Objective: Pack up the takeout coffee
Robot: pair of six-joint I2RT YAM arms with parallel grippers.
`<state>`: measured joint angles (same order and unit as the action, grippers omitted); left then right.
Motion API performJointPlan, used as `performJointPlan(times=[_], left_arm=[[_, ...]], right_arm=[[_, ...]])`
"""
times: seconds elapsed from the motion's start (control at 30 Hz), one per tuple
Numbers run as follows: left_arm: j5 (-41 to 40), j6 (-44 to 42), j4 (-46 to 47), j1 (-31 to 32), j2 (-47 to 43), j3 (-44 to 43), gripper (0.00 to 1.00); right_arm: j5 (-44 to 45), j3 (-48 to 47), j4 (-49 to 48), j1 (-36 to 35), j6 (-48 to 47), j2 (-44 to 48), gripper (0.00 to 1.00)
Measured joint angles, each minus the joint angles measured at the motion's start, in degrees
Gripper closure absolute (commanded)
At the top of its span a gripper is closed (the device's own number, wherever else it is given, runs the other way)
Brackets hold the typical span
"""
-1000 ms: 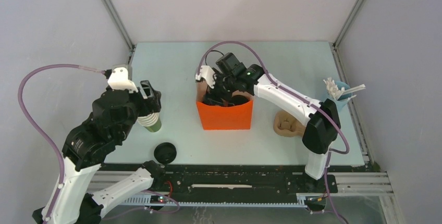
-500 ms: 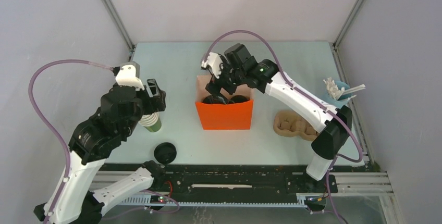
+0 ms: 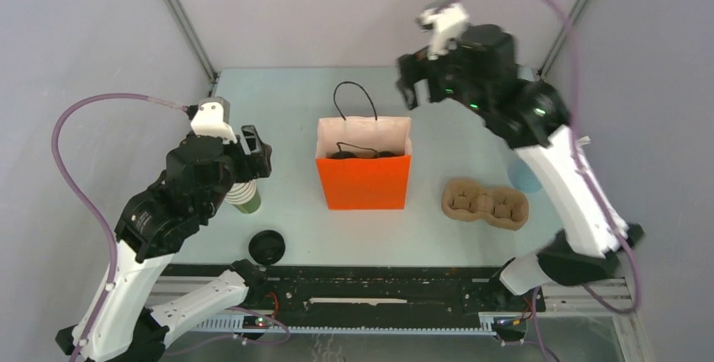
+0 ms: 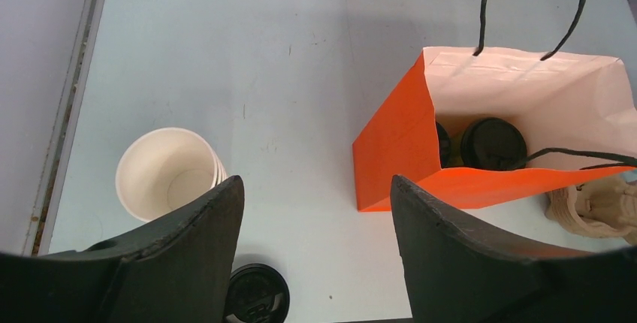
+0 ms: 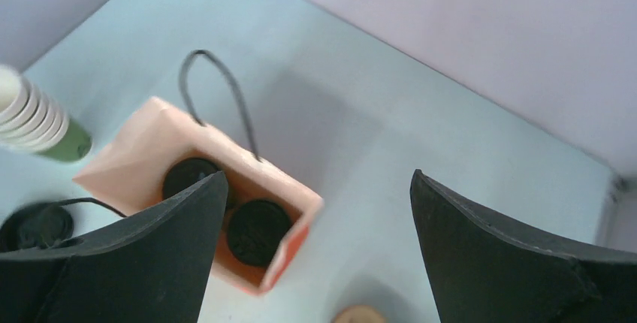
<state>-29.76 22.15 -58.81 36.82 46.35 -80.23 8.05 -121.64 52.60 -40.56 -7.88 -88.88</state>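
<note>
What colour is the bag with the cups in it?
The bag is bright orange outside and pale pinkish inside; clearest in the left wrist view.

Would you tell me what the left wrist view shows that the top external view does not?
Only the left wrist view: the white inside of the cup stack. Only the top view: the right claw, open, high above the table, and the whole cardboard carrier. Both: the orange bag with two lidded cups inside, and the loose black lid.
</note>
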Motion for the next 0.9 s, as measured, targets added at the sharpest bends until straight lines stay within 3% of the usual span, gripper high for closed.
performJointPlan(times=[0.13, 0.3, 0.43, 0.6, 0.73, 0.9], left_arm=[[0.6, -0.3, 0.0, 0.0, -0.5, 0.0, 0.23], [4.7, -1.4, 0.6, 0.0, -3.2, 0.6, 0.21], [8.9, -2.7, 0.7, -0.1, -5.6, 0.8, 0.17], [11.0, -3.5, 0.7, -0.1, -9.1, 3.3, 0.14], [11.7, -4.2, 0.4, -0.1, -10.4, 3.8, 0.14], [12.3, -4.2, 0.6, -0.1, -12.1, 5.7, 0.13]], right_arm=[[5.4, 7.4, 1.0, 8.5, 8.9, 12.8, 0.0], [4.4, 19.4, 6.0, 33.3, 19.0, 24.9, 0.02], [-0.3, 25.3, 8.2, 48.0, 23.0, 26.6, 0.15], [-9.7, 37.3, 8.2, 67.4, 28.6, 25.8, 0.18], [-13.2, 39.3, 7.4, 74.0, 29.1, 21.0, 0.18], [-13.5, 38.9, 4.6, 76.3, 27.6, 16.0, 0.19]])
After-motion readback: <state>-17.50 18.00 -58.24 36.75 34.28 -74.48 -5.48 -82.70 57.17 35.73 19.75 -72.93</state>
